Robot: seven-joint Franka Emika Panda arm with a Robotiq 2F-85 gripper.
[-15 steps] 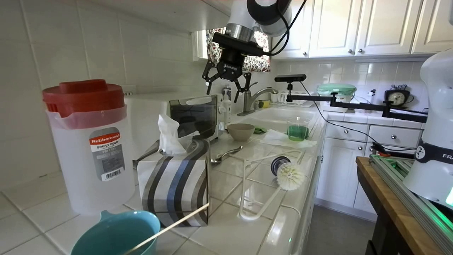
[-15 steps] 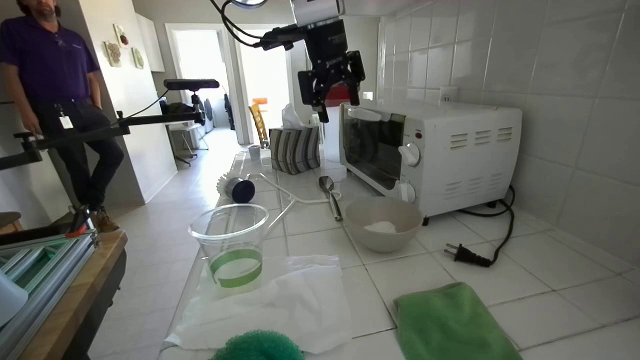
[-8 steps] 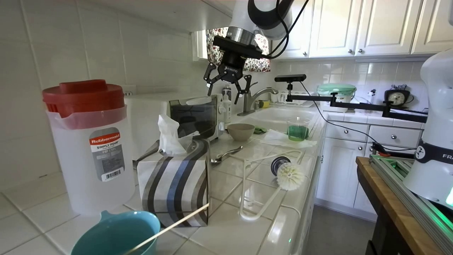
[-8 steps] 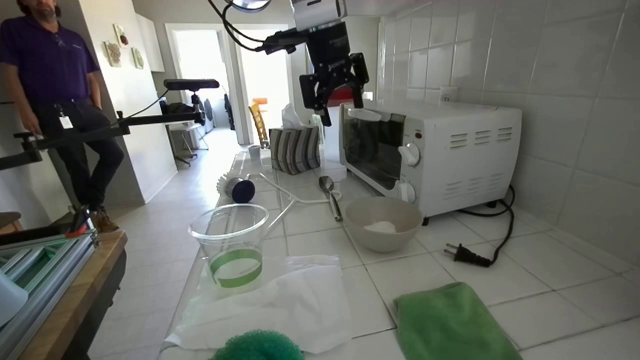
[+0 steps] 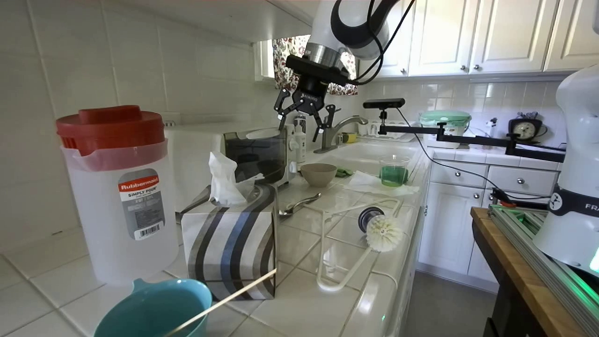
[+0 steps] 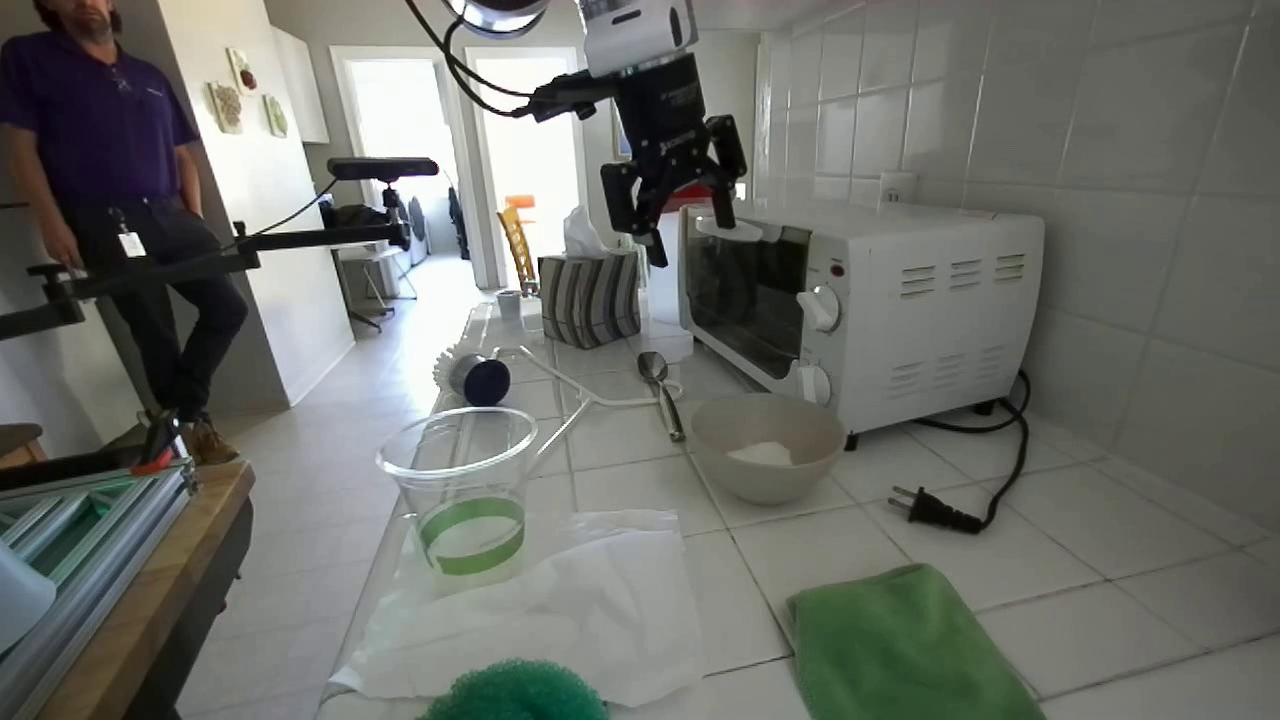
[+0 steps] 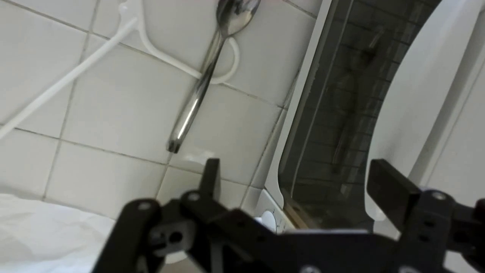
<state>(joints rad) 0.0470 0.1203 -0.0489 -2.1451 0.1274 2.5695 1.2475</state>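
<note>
My gripper (image 5: 299,131) is open and empty, held in the air with its fingers pointing down. It is nearest to the white toaster oven (image 6: 930,290), close to the front of its door; contact cannot be told. In the wrist view the spread fingers (image 7: 295,174) frame the oven's dark glass door (image 7: 341,113), and the right finger overlaps the white door handle (image 7: 420,94). A metal spoon (image 7: 197,91) lies on the tiled counter before the oven, across the end of a white hanger (image 7: 68,77). A beige bowl (image 6: 765,485) with something white inside stands by the oven's corner.
A striped tissue box (image 5: 229,248), red-lidded pitcher (image 5: 117,210) and turquoise cup (image 5: 154,299) stand at one counter end. A dish brush (image 5: 383,231), clear cup (image 6: 470,540), paper towel (image 6: 580,610) and green cloth (image 6: 900,650) lie around. A camera boom (image 5: 468,139) crosses near the counter.
My gripper has moved down a little and slightly to the right in both exterior views, staying open. The objects on the counter have not moved.
</note>
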